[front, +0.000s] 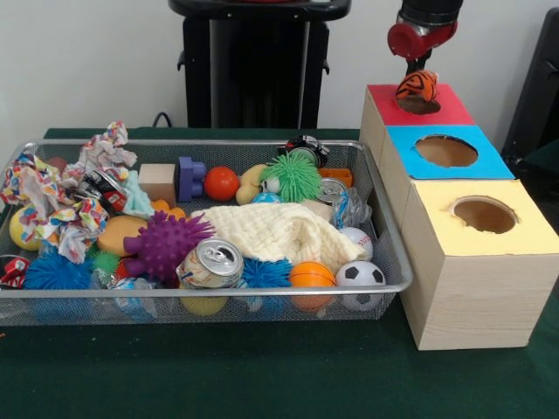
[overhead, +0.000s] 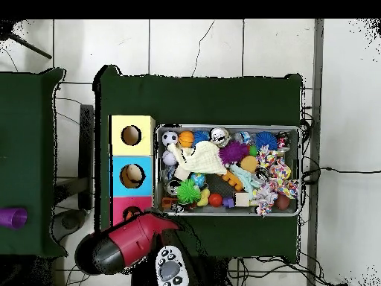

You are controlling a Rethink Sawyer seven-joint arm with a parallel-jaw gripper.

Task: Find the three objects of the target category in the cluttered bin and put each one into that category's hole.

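Cluttered bin (front: 381, 229); striped ball (front: 417, 85) at red hole (front: 418, 106).

No text, label, brand, number or sign can be read in either view. The drink can (front: 210, 264) lying in the bin (front: 384, 229), well off to the side of the pincer (front: 417, 65) and nearer the camera in the front view, shows only its silver top and a mottled side; any print there is too blurred to read. The crumpled patterned wrappers (front: 52, 202) at the bin's end farthest from the pincer carry coloured marks but no legible letters. The red surround of the hole (front: 417, 105) just beneath the pincer, and the blue (front: 446, 151) and yellow (front: 484, 214) surrounds beyond it, are plain.
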